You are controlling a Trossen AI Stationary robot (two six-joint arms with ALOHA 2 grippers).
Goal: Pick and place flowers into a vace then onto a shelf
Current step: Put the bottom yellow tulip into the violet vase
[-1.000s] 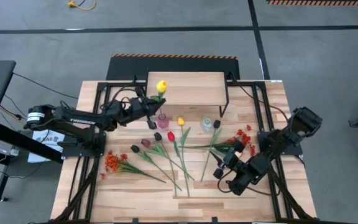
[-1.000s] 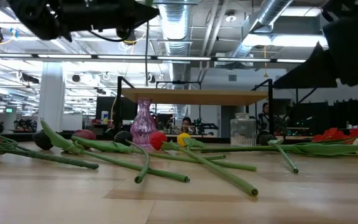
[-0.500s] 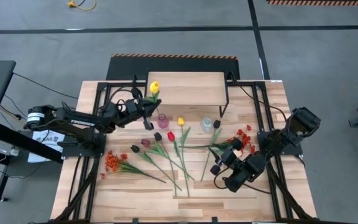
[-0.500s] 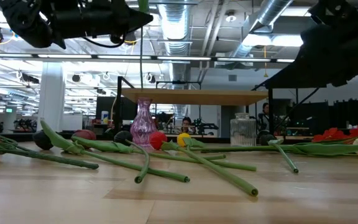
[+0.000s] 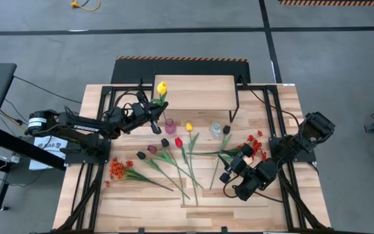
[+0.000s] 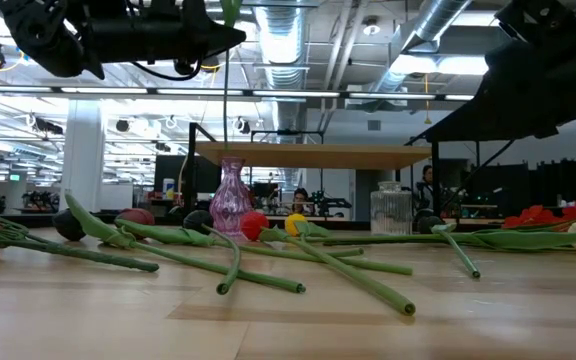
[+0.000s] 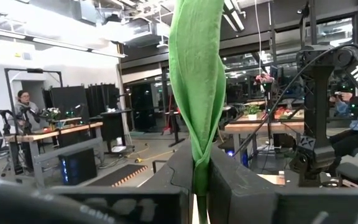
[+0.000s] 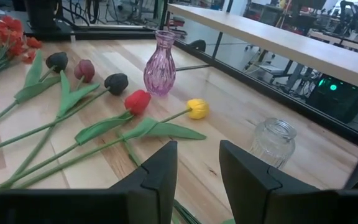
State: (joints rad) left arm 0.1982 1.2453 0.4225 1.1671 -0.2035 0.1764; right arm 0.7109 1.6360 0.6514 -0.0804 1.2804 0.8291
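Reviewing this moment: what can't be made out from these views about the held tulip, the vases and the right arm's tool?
- Yellow tulip head: out of frame in the left wrist view; only stem and leaf show between the shut left tool.
- Stem tip versus pink vase mouth: the high view is too small to tell, and in the low view the thin stem blends into the background.
- Right tool: holds nothing, but the low view shows only a dark silhouette.
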